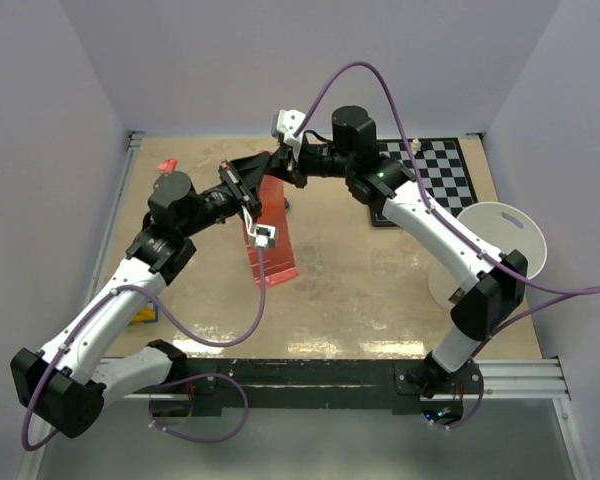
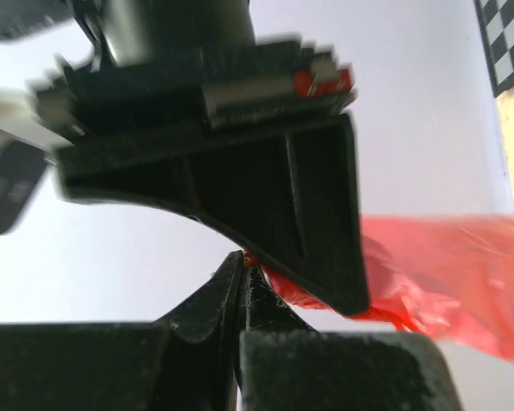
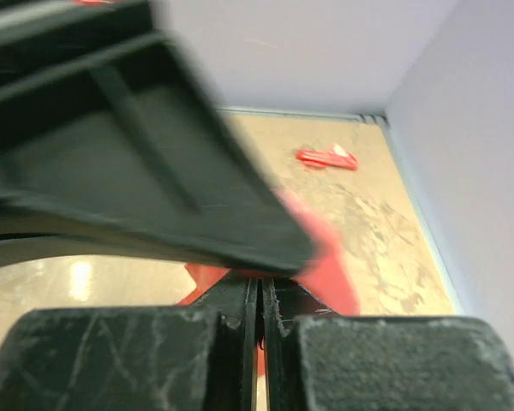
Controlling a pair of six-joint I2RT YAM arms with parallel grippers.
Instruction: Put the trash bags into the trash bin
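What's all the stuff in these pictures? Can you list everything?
trash bag: one, see-through red, hanging in the middle of the table
trash bin: one, white, right side of the table
checkerboard: one, black and white, far right
small red piece: one, red, far left corner
yellow and blue thing: one, mostly hidden under the left arm
table: one, tan
left arm and right arm: white and black, reaching to the middle
left gripper: black, shut on the trash bag
right gripper: black, shut on the trash bag
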